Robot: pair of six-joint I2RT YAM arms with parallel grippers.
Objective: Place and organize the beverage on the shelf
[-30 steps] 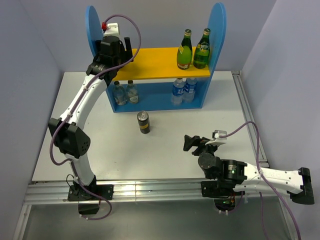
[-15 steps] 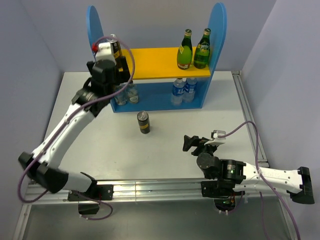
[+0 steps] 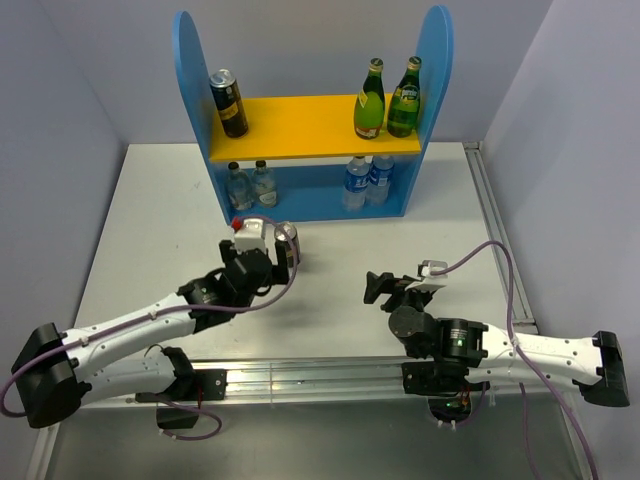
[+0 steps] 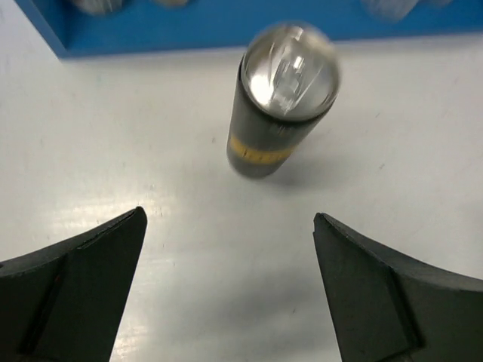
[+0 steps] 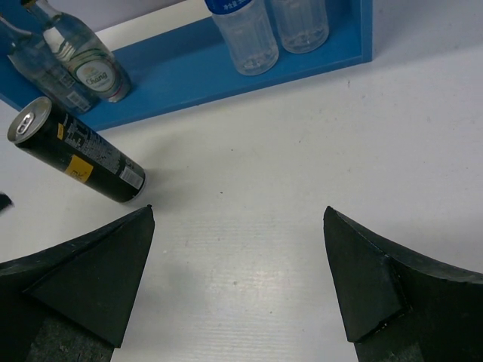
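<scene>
The last loose can point(image 4: 279, 105) stands upright on the surface point(image 4: 113, 151), just near of the shelf point(image 3: 310, 130) base. The left tool point(image 4: 230, 226) is spread wide and stops short of it. Advance, shifting slightly right, until the can sits centred in the gap. Then close at mid-height (the right tool point(image 5: 238, 215) sits open, apart) and lift it beside the shelved can point(image 3: 229, 103).

Dark matt can point(image 4: 281, 98) at upper centre, with gold band and mirror-bright metal top. Smooth white table point(image 4: 189, 249), faintly glossy. Flat-painted blue shelf point(image 3: 438, 40) with yellow board point(image 3: 310, 125); glossy green glass bottles point(image 3: 370, 100) at upper right; clear plastic water bottles point(image 5: 243, 34) on lower tier.
</scene>
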